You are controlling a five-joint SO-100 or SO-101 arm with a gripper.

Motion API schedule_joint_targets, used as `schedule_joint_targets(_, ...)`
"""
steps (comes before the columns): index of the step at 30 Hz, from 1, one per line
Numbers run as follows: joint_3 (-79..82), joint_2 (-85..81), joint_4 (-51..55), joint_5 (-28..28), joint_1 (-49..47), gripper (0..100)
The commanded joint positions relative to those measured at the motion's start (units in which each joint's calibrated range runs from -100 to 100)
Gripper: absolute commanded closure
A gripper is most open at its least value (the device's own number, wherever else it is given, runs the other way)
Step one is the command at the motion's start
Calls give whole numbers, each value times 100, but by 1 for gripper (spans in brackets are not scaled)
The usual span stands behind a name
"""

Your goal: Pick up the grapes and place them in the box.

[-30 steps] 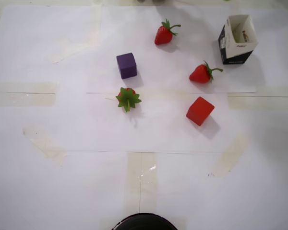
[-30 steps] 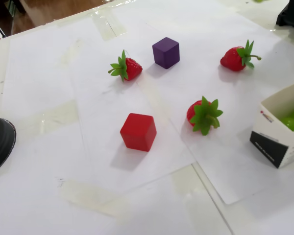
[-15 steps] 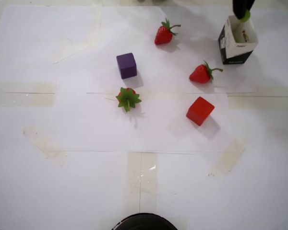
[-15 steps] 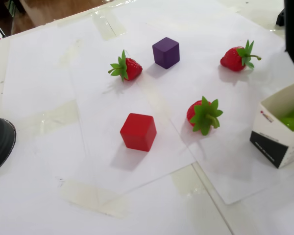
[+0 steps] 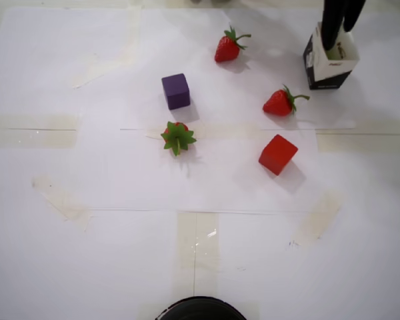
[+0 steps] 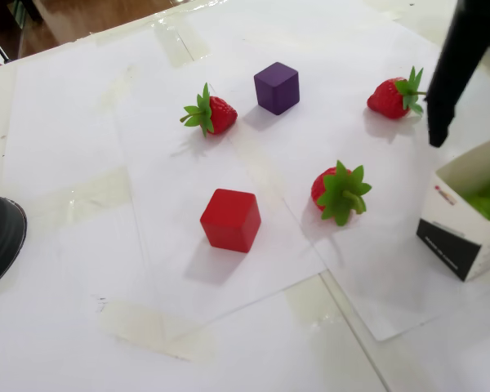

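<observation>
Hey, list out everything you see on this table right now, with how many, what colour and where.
Strawberries: three, red with green tops; overhead view shows one at top centre, one right of centre, one in the middle.
Purple cube: one, above the middle strawberry.
Red cube: one, below the right strawberry.
Box: one, white inside, black-and-white outside, top right.
Grapes: light green, inside the box; count unclear.
Paper sheets: white, taped over the table.
Dark round object: one, bottom edge.
Gripper: black, over the box opening, fingers apart.
</observation>
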Motion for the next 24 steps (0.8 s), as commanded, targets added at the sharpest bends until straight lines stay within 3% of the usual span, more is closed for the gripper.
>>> schedule_joint_targets(1, -11, -24, -172, -112, -74, 71)
schedule_joint_targets(13, -11, -205, 74, -127, -74, 68)
schedule_joint_targets(24, 144, -1383, 686, -630, 73, 70)
